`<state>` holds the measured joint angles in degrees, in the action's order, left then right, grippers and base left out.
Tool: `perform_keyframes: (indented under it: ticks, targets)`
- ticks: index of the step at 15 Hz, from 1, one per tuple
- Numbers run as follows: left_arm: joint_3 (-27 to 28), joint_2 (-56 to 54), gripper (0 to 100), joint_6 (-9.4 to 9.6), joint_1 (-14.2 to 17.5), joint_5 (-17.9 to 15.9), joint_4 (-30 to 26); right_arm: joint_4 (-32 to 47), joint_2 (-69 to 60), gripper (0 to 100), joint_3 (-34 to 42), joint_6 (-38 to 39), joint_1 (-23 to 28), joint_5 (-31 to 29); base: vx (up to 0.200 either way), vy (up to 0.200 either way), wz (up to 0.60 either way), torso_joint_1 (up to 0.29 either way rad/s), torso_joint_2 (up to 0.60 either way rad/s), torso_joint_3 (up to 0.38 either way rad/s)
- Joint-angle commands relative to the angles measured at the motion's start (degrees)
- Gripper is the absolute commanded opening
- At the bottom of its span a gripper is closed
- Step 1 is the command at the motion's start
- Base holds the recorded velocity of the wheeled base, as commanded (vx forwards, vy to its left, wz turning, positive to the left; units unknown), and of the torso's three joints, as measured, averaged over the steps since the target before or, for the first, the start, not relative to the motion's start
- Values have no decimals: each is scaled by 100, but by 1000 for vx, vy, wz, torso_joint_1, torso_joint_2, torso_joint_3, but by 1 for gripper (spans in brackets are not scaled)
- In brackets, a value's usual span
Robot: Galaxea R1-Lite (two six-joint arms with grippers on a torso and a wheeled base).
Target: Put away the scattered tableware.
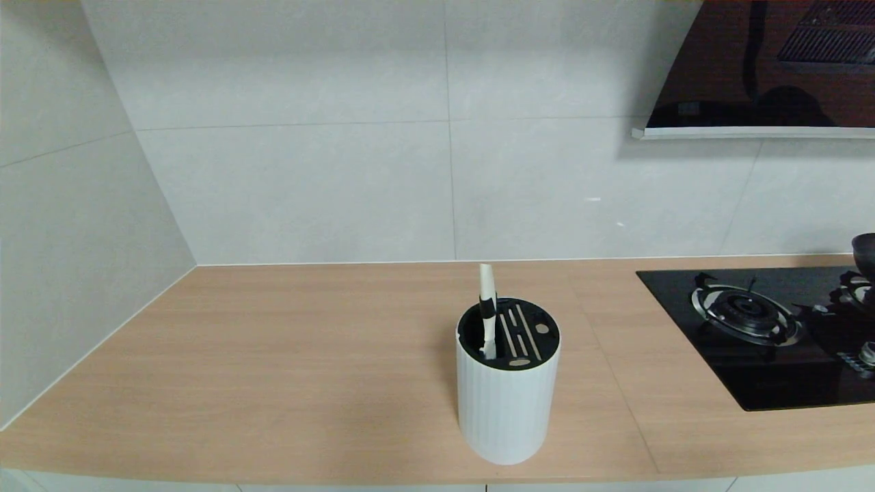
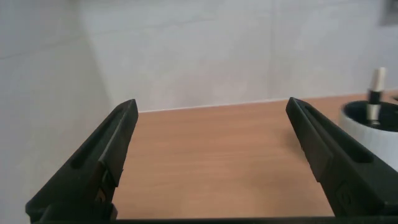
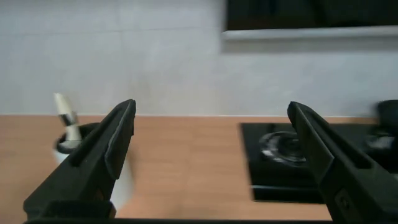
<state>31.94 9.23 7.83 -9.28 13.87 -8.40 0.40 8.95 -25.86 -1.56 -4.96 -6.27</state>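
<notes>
A: Left gripper (image 2: 211,102): jaws were spread wide, with bare counter (image 2: 217,162) and wall tile in the gap.
B: Right one?
A: Same. Right gripper (image 3: 211,104) jaws were wide open too. The gap framed the counter and the near side of the hob (image 3: 292,162).
B: Tableware?
A: One utensil (image 1: 487,301) stood in the holder (image 1: 507,403), handle up and leaning slightly. It had a white handle with a black band partway down. The working end was hidden inside, so I couldn't tell what kind it was.
B: Which compartment?
A: The big open one on the robot's left of the top insert. The narrow slots and small round holes sat on the right part.
B: Holder?
A: A white ribbed cylinder with a black top. It stood upright near the counter's front edge, between the side wall and the hob.
B: Room to move?
A: A wide stretch of counter ran left of the holder to the corner where the walls met. On the right was a strip of counter, then the black hob with its burner (image 1: 745,314), well apart from the holder. A hood (image 1: 765,68) hung on the wall above the hob. A dark pot (image 1: 865,249) was cropped at the far right edge.
</notes>
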Motion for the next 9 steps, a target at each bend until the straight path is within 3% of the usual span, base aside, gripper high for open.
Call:
perform_keyframes:
  ticks: [1,3,5,6,8,9]
  targets:
    - [-4,-387,100,-97,260,98,-30,100,-693,100,54,-46,479,161,0,0,0,0,0,0]
    - [-47,-448,100,-123,603,89,-39,259,-886,100,257,-37,540,134,0,0,0,0,0,0]
    - [-434,-853,100,-18,875,-227,-83,232,-886,100,608,-37,540,29,0,0,0,0,0,0]
    - [-698,-923,100,35,910,-341,-109,206,-886,100,845,-29,540,38,0,0,0,0,0,0]
    - [-1313,-923,100,-123,910,-359,-57,21,-886,100,1592,-29,540,73,0,0,0,0,0,0]
    - [-1313,-923,100,-123,910,-359,-57,21,-886,100,1592,-29,540,73,0,0,0,0,0,0]
